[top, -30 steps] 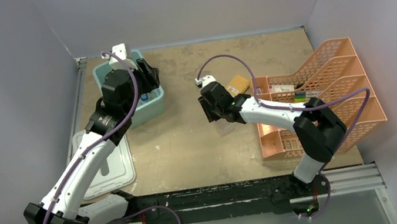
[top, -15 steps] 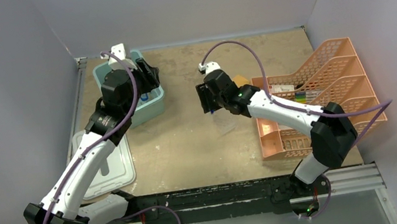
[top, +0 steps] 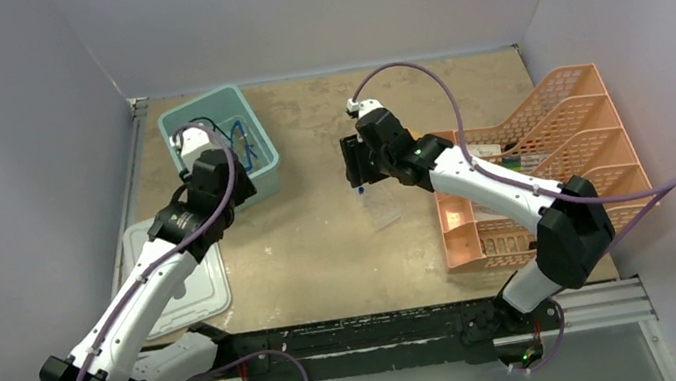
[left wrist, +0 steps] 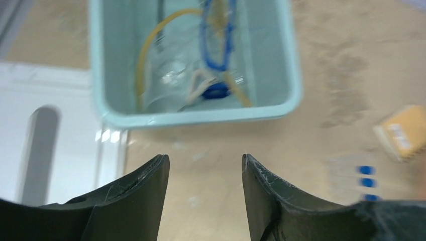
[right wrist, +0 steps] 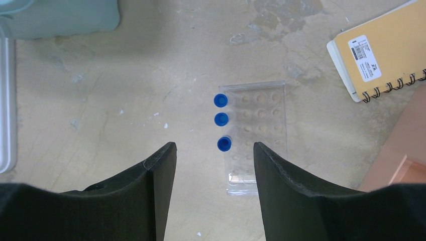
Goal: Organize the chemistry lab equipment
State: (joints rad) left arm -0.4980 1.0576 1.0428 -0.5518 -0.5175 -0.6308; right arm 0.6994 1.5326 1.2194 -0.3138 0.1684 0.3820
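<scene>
On the left near edge of the table (top: 323,253) lies a white lid (top: 189,292). On the right stands an orange mesh tray (top: 553,168), just beside the right arm.

The left hand (left wrist: 203,160) is past the lid, with its fingers apart and only bare table between them. Just beyond its fingertips stands the teal tub (left wrist: 196,116), lid off. Inside it are amber tubing (left wrist: 145,55) curling along the left side, blue-framed goggles (left wrist: 216,40) toward the far end, and a blue-capped item (left wrist: 217,92) near the close wall. The rest of what lies there is too blurred to tell.

The right hand (right wrist: 214,148) is near the middle of the table, fingers likewise apart, pointing down at a clear rack (right wrist: 261,135) that lies flat on the table. Three blue-capped tubes (right wrist: 221,119) sit in a row along the rack's left edge. Further back and to the right, a tan spiral notebook (right wrist: 382,55) lies just beside the tray, apart from the rack.
</scene>
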